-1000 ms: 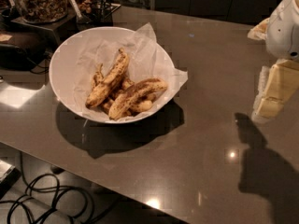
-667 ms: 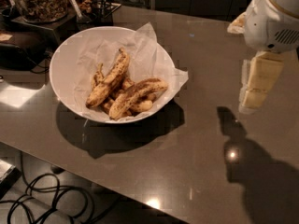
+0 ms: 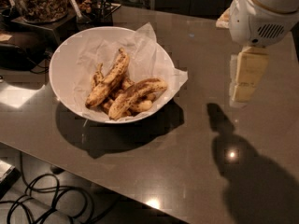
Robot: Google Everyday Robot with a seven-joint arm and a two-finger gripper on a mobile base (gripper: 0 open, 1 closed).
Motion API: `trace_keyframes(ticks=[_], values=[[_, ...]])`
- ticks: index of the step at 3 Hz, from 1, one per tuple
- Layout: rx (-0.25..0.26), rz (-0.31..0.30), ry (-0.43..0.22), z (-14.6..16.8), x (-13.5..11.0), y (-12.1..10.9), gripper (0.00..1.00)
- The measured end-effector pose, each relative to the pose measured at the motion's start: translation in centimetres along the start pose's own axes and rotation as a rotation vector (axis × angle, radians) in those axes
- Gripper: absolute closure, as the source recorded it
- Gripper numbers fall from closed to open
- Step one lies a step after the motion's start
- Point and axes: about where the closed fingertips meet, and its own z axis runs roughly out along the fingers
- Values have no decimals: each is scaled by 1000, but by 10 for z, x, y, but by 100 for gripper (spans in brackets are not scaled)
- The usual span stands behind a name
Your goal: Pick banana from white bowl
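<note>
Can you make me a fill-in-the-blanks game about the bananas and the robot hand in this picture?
1. The white bowl is lined with crumpled white ____.
2. In the camera view, the gripper hangs over the table, to the ____ of the bowl.
3. The banana in the bowl is yellow, mottled with ____ spots.

Missing words: paper; right; brown.

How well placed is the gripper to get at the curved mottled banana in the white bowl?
Probably yes. The gripper hangs to the right of the white bowl; the banana lies uncovered inside, and nothing stands between them.
</note>
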Motion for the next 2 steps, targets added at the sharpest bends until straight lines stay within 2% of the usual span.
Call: trace_keyframes(ticks=[1,2], values=[[0,-1,0,0,0,0,0],[-12,-70,-7,17,-31,-14,0]])
